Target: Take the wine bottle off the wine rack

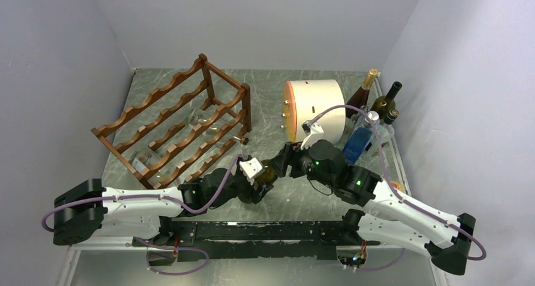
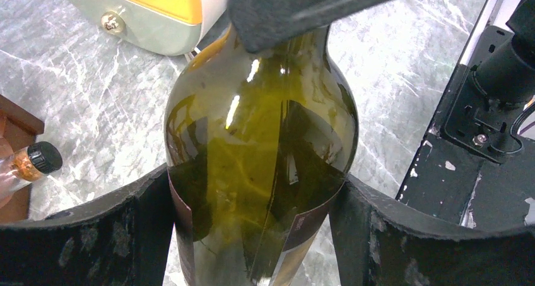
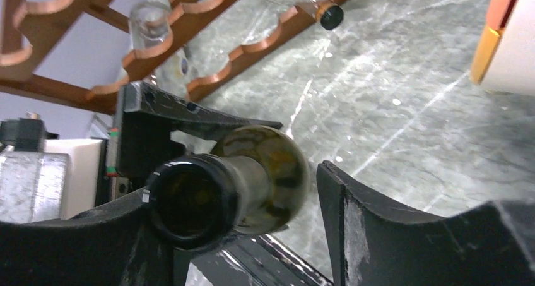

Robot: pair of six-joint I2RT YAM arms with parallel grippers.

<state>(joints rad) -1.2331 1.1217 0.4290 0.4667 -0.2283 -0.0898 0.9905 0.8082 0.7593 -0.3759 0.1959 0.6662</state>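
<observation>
Two grippers, both mine, meet at one wine bottle [image 2: 258,141]. It is the only bottle between us, off the wine rack [image 1: 246,109], just in front of the rack's near corner and over the grey marble table [image 1: 277,90]. My left gripper [image 2: 255,204] is closed on its wide body, with one finger pressed on each side. My right gripper [image 3: 240,191] stands open around the neck: one finger lies against the neck and the other is apart from it, with table showing in the gap.

The bottle is of olive-green glass that I can see through. It has round shoulders, a dark label band around the body near my left fingers, and an open dark mouth that faces my right wrist camera.

One rack, of reddish-brown wood with wavy rails; I count two clear glass bottles [image 3: 151,24] lying on it, one with a black cap. One cream drum [image 1: 318,106] lies on its side behind us, its orange face turned to the rack. At the far right edge are four standing bottles [image 1: 382,103], as far as I can count
</observation>
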